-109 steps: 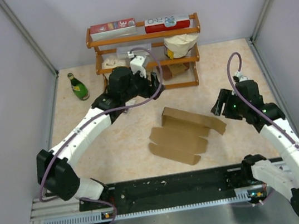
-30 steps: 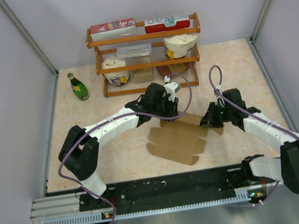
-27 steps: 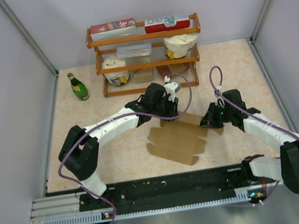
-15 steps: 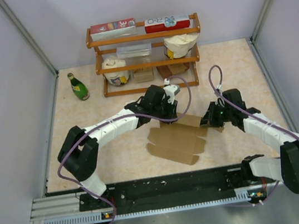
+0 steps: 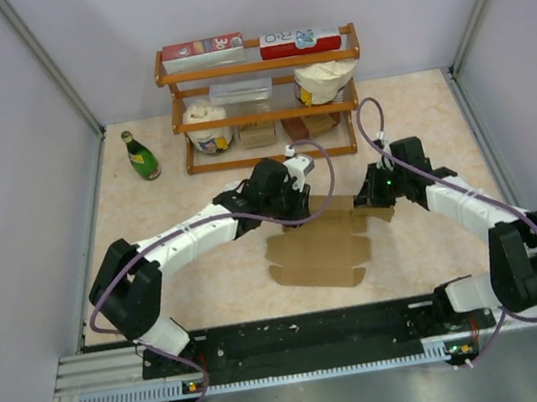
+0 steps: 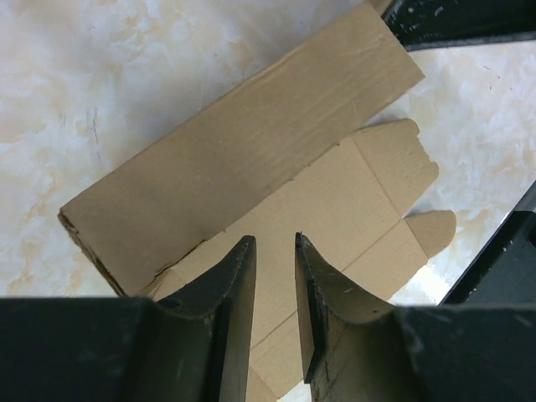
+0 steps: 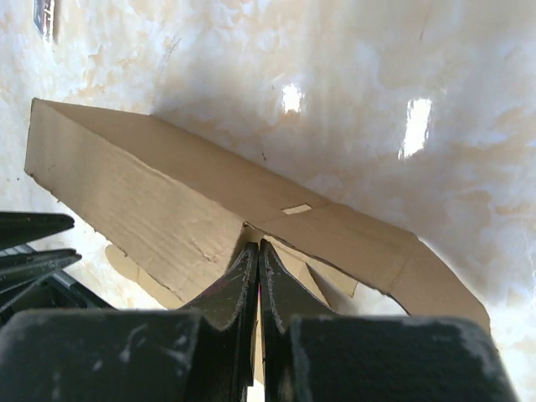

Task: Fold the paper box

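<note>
The paper box (image 5: 316,249) is a brown die-cut sheet lying flat mid-table, its long back panel (image 6: 251,159) raised along the far edge. My left gripper (image 5: 299,199) hovers over the left part of that panel; in the left wrist view its jaws (image 6: 275,243) stand slightly apart with only cardboard showing beneath the gap. My right gripper (image 5: 364,197) is at the panel's right end. Its shut tips (image 7: 258,244) press into the crease where the raised panel (image 7: 151,193) meets the side flap.
A wooden rack (image 5: 265,110) with printed cartons (image 5: 203,51), tubs and small blocks stands at the back, close behind both grippers. A green bottle (image 5: 140,155) stands at the back left. Grey walls bound the table left and right.
The right gripper has come down and left against the panel's right end, and the panel now stands more upright. The left gripper has come down. The sheet has shifted a little.
</note>
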Controlling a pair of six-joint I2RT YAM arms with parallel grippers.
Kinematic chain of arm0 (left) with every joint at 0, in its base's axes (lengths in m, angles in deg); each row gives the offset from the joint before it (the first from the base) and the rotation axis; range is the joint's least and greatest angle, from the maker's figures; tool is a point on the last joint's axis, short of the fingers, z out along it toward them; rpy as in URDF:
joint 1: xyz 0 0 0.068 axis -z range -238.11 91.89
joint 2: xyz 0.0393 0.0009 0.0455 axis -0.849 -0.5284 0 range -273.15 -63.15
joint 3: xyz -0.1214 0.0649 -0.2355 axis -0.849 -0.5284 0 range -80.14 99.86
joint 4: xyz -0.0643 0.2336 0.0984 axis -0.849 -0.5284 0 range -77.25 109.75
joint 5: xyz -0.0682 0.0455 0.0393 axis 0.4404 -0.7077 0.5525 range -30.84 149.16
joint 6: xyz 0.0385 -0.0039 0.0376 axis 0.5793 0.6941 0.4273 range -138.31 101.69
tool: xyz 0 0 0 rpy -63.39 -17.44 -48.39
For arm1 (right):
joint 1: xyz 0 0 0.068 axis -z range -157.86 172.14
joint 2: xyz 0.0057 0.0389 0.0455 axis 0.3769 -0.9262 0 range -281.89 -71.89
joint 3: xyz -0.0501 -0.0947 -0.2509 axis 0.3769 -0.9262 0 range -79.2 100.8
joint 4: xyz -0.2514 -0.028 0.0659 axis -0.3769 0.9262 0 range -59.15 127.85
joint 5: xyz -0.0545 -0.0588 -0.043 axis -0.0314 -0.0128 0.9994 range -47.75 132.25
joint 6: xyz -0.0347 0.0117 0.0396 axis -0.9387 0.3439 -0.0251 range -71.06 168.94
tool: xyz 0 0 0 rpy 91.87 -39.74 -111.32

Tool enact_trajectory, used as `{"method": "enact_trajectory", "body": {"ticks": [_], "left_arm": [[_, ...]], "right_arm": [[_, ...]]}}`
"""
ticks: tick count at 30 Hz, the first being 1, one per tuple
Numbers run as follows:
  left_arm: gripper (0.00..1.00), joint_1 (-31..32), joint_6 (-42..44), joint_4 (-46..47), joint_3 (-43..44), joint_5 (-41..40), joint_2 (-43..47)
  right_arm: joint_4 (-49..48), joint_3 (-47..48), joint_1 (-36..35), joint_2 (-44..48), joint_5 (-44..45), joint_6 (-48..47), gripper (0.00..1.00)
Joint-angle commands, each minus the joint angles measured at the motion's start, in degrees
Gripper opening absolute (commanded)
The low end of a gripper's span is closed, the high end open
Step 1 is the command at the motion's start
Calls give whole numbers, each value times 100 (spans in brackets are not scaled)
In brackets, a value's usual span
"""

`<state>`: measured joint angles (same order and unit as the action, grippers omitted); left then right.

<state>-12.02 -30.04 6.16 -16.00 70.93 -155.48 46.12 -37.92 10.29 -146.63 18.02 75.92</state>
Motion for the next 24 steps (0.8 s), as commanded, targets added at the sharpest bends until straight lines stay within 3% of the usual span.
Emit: {"method": "enact_trajectory", "body": {"ticks": [1,7,18,24], "left_arm": [[30,-12,-49,31,-121,-122,382],[30,-12,-75,49,-235,-149,409],[29,-12,74,40,239,-324,787],[29,-126,39,233,327,-843,726]], "right_arm": [[-15,609,34,-356,-240,-421,0],[11,979,43,-761,-539,-518,1],[20,575,34,-515,-302,-536,1],[29,522,34,-471,-284,-536,1]]}}
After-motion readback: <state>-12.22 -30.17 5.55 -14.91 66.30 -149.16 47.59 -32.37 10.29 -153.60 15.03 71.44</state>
